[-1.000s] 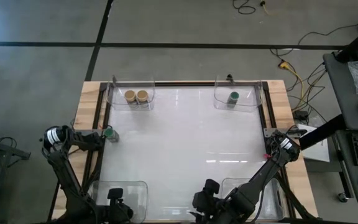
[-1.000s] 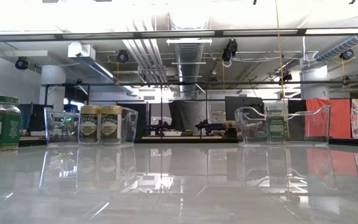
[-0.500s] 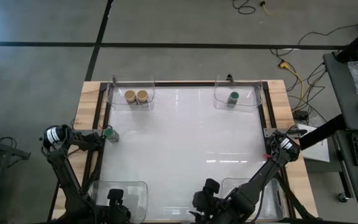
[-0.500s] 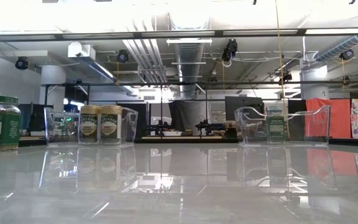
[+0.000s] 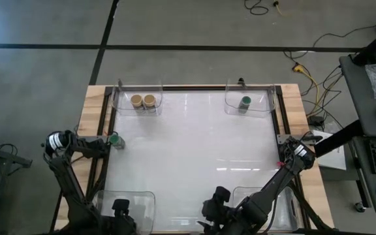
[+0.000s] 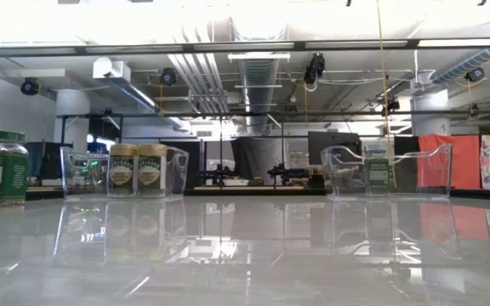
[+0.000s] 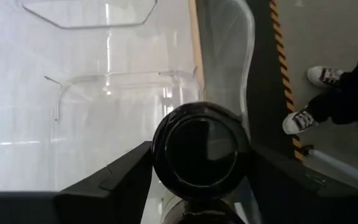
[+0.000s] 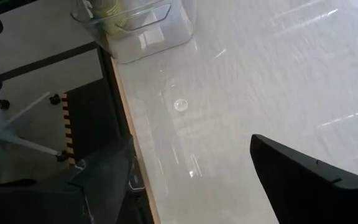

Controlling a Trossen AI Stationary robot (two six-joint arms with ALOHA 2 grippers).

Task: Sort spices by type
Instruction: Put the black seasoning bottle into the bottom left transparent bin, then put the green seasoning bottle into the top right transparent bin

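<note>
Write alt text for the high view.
Overhead, a white table with two tan-lidded spice jars in a far-left clear tub, one green-lidded jar in the far-right tub, and another green-lidded jar loose at the left edge. Both arms sit at the near edge.

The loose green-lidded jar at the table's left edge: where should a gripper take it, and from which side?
Probably from straight above, fingers closing across the round body just under the lid. The green-lidded jar stands upright, apart from the tubs, but close to the table's left rail, so a sideways approach looks cramped.
</note>
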